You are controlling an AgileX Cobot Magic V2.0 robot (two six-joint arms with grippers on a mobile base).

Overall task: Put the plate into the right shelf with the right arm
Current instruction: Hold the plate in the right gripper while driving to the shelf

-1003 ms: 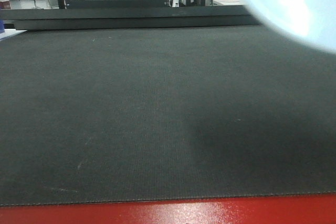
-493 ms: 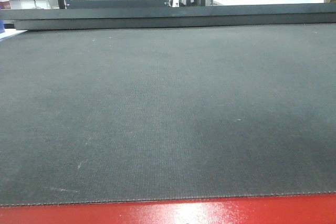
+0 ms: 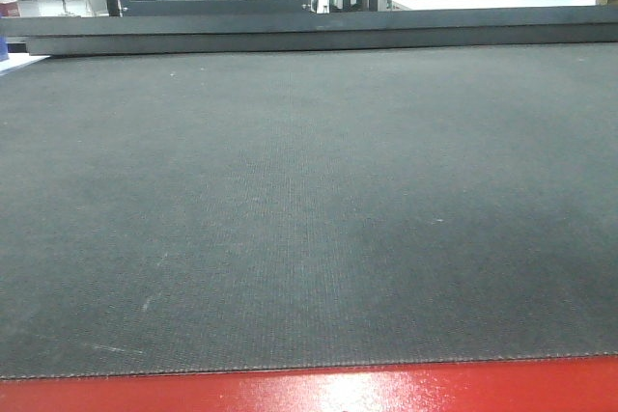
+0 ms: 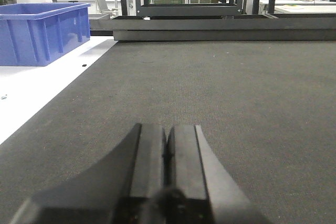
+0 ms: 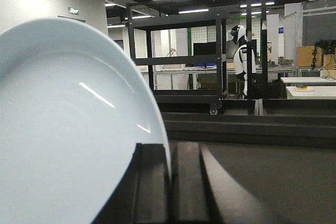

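Plate (image 5: 68, 129) out of front view; right tool (image 5: 170, 153) grips cropped rim; left tool (image 4: 168, 134) clenched.

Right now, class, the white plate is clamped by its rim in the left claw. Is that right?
No, not the left. The right wrist view shows the white plate clamped by its rim in the right claw; the left claw is shut on nothing.
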